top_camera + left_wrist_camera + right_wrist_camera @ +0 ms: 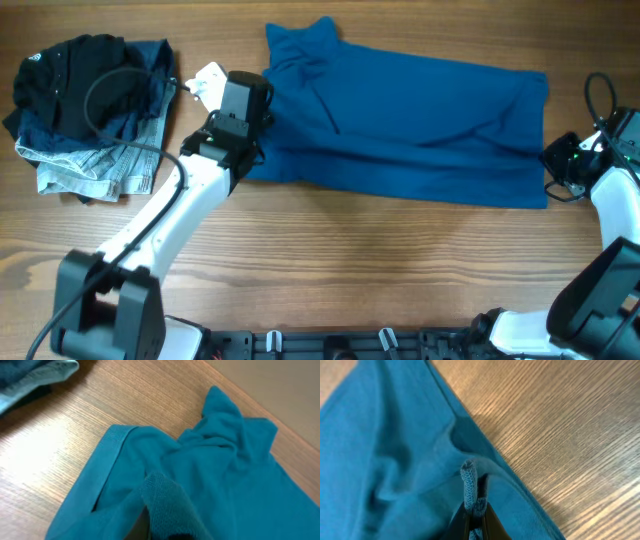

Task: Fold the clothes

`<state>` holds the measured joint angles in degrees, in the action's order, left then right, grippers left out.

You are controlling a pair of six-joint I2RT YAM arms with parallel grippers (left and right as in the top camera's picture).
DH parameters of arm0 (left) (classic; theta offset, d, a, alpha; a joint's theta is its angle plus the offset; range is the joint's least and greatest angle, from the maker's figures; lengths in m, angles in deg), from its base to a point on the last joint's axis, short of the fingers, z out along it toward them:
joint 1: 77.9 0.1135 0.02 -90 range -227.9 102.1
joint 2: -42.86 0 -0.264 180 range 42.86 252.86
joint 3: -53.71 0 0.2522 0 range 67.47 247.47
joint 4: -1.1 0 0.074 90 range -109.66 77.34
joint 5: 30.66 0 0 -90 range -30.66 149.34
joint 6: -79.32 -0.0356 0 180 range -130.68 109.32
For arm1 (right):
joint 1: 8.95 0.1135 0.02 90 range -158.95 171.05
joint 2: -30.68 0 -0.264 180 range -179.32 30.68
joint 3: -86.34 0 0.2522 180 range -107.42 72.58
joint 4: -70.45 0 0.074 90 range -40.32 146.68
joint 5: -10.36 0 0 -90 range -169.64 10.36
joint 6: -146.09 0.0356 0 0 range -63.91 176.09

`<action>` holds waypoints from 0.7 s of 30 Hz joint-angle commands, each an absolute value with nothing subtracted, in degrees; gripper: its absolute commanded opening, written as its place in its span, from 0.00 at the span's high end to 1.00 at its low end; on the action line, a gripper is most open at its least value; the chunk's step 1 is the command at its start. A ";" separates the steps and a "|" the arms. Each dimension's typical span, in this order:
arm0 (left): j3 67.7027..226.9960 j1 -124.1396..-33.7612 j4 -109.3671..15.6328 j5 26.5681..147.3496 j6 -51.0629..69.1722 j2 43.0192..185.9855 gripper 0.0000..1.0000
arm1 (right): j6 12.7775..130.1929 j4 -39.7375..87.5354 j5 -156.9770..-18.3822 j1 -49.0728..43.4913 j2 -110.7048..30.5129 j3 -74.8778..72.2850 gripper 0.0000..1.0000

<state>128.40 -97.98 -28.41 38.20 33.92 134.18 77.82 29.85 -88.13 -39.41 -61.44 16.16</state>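
The royal-blue garment (400,125) lies spread across the middle and right of the wooden table, wrinkled, with a bunched part at its upper left. My left gripper (252,140) is at its left edge, shut on a fold of the blue cloth (167,505). My right gripper (556,160) is at the garment's right edge, shut on a pinched ridge of the blue cloth (469,485). The fingers of the left gripper are mostly hidden by cloth.
A pile of a black garment (75,75) and pale denim jeans (95,165) lies at the far left of the table. Bare wood (380,260) runs along the front.
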 commanded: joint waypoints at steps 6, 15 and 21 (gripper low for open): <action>128.99 -96.88 -21.70 36.75 32.78 140.35 0.89 | 76.60 32.63 -87.14 -39.13 -67.41 15.28 0.96; 129.01 -96.73 -17.98 36.99 28.43 141.27 0.07 | 76.62 39.95 -91.97 -39.13 -67.84 14.95 0.21; 134.45 -96.73 -20.56 44.16 17.87 139.30 0.00 | 71.24 31.95 -94.25 -39.13 -66.93 6.69 0.15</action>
